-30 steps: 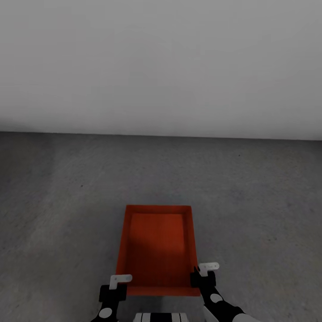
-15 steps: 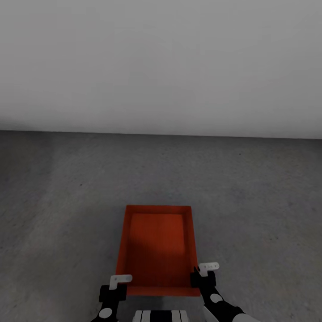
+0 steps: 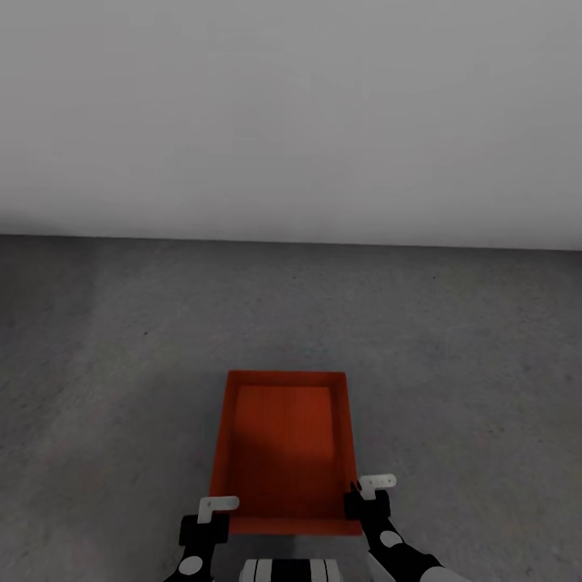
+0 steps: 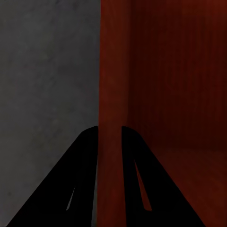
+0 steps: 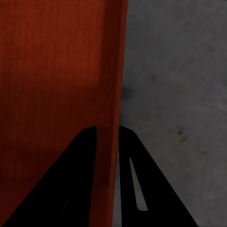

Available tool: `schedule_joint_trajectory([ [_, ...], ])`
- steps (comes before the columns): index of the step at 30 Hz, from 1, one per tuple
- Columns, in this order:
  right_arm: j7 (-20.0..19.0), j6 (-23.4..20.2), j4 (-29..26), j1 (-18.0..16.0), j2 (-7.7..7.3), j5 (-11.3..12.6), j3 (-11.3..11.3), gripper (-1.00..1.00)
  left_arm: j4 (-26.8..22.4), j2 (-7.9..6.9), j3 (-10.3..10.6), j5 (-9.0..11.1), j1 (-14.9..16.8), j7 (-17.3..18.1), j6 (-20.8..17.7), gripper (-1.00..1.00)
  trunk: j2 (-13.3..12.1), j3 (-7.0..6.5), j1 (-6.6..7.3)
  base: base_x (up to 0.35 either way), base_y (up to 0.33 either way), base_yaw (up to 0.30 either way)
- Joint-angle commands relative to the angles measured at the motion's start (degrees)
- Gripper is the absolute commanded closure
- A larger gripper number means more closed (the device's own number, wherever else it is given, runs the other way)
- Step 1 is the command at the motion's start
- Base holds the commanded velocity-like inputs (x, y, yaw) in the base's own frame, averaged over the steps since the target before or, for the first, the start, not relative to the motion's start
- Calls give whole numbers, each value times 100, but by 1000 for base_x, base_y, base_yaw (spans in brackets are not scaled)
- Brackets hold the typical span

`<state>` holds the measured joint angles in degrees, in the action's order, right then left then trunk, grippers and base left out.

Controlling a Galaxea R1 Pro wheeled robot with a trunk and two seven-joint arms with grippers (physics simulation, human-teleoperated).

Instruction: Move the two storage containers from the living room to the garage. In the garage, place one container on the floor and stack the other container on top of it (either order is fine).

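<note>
Orange-red storage container (image 3: 283,453) | left fingers (image 4: 90,156), right fingers (image 5: 90,156) pinch walls | arms cropped | floor (image 3: 97,364)

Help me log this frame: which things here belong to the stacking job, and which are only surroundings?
Job:
storage container
left gripper, shut on its wall
right gripper, shut on the opposite wall
floor, grey

Surroundings:
wall, pale and bare

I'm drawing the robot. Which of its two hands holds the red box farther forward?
The right gripper: its jaws pinch the storage container on its right wall, farther ahead than the left gripper.
</note>
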<state>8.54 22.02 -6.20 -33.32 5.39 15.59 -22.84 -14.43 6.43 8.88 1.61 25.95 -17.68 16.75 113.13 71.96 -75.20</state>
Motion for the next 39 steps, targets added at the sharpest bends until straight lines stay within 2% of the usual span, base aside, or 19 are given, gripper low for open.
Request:
schedule_joint_trajectory([
  [1, 311, 21, 40, 0, -2, 154, 280, 100, -104, -1, -176, 497, 6, -184, 382, 100, 43, 22, -22, 0, 0, 0],
  [9, 310, 22, 40, 0, -2, 154, 280, 100, -104, -1, -176, 497, 6, -184, 382, 100, 364, 165, -198, 0, 0, 0],
  [38, 262, 22, 40, 0, -2, 120, 280, 100, -95, 0, -169, 477, 6, -181, 374, 100, 364, 165, -198, 0, 0, 0],
  [39, 262, 22, 40, 0, -2, 119, 280, -100, -95, 0, -168, 475, 6, -178, 374, -100, 364, 165, -198, 0, 0, 0],
])
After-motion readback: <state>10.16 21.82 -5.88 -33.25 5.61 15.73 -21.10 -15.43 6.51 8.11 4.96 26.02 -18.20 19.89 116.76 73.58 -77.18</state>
